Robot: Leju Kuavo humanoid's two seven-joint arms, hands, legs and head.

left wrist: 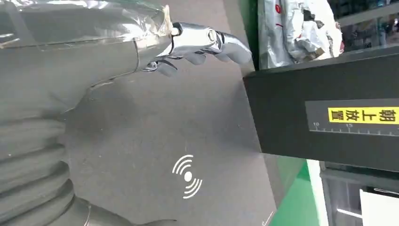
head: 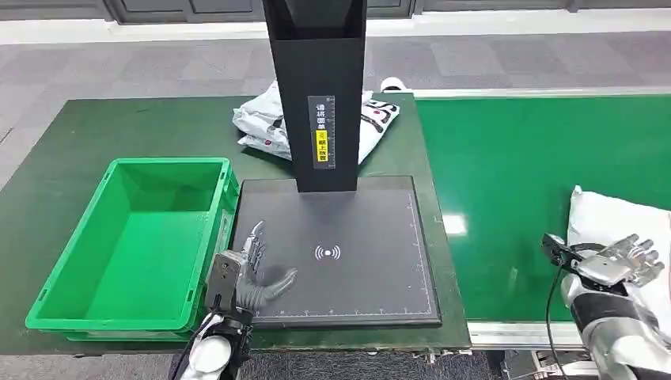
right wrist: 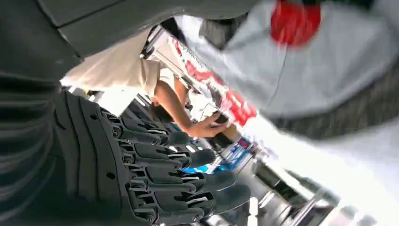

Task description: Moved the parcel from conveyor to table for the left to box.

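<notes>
A white parcel (head: 613, 218) lies on the green conveyor (head: 514, 158) at the far right. My right hand (head: 621, 265) is over its near edge with the fingers spread; I cannot tell whether it touches. In the right wrist view that hand (right wrist: 155, 174) has straight dark fingers with nothing in them, and a blurred grey parcel (right wrist: 329, 70) with a red mark lies close by. My left hand (head: 253, 273) hovers open above the front left corner of the black scanner pad (head: 372, 237). Its silver fingers (left wrist: 202, 42) reach over the pad (left wrist: 155, 122) in the left wrist view.
A green crate (head: 111, 323) stands empty on the table left of the pad. A black post (head: 316, 87) rises from the pad's far edge, with a heap of grey-white bags (head: 261, 119) behind it. A person (right wrist: 174, 99) stands in the background.
</notes>
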